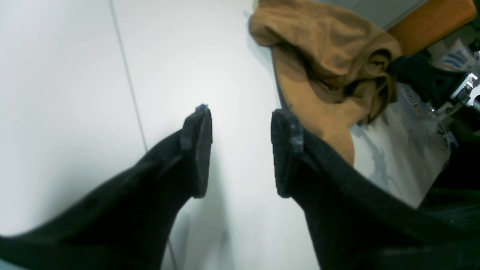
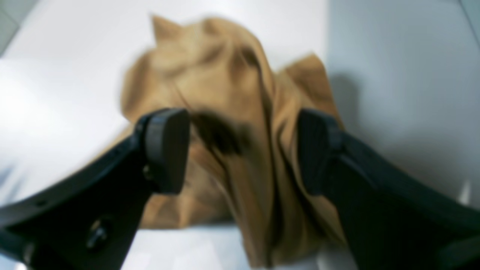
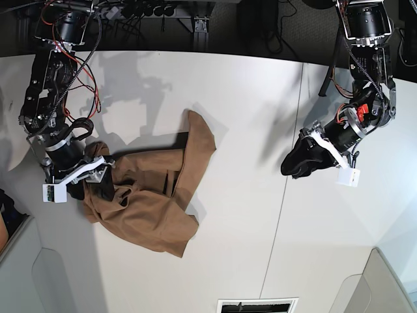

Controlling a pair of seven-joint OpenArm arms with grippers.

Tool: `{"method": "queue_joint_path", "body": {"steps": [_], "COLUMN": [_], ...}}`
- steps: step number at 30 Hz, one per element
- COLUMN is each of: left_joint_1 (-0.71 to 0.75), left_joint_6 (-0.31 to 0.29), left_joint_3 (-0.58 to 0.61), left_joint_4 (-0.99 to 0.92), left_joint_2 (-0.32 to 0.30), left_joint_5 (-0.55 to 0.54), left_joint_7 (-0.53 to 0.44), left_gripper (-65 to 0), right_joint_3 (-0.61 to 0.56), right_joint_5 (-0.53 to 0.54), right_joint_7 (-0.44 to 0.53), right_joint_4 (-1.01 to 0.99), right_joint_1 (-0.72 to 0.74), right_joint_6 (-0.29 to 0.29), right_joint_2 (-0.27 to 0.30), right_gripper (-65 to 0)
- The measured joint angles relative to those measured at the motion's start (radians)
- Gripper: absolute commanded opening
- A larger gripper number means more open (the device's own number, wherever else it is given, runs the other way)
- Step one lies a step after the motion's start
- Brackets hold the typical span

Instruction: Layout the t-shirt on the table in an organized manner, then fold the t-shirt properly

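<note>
The tan t-shirt [image 3: 153, 189] lies crumpled on the white worktop [image 3: 247, 98]. The right pincer [image 2: 243, 150] gapes wide over the bunched cloth, gripping nothing. The left pincer [image 1: 242, 150] stands open above bare worktop, well apart from the shirt.

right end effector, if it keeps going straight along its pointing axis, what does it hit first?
Most likely the t-shirt. In the right wrist view the right end effector is open, and the bunched fabric fills the gap between its fingers. The picture is blurred, so depth is unclear. The table lies underneath.
</note>
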Motion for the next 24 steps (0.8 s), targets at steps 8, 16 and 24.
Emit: {"method": "queue_joint_path", "body": {"steps": [8, 16, 24], "left_joint_1": [-0.057, -0.158, -0.158], "left_joint_6": [-0.004, 0.053, 0.093], "left_joint_3": [0.217, 0.410, 0.533], "left_joint_4": [-0.001, -0.001, -0.023], "left_joint_2": [0.032, 0.081, 0.131], "left_joint_5": [0.183, 0.467, 0.589], "left_joint_7": [-0.105, -0.177, -0.200], "left_gripper": [-36.5, -29.9, -30.0], "right_joint_3": [0.000, -0.203, -0.289], "right_joint_5": [0.016, -0.219, -0.336], "right_joint_7": [0.000, 0.055, 0.087], "right_joint_4": [0.096, 0.013, -0.169], "right_joint_1": [0.006, 0.006, 0.061], "right_joint_6": [0.011, 0.011, -0.128], "right_joint_2": [-0.002, 0.000, 0.001], "right_gripper": [-21.1, -21.1, -21.4]}}
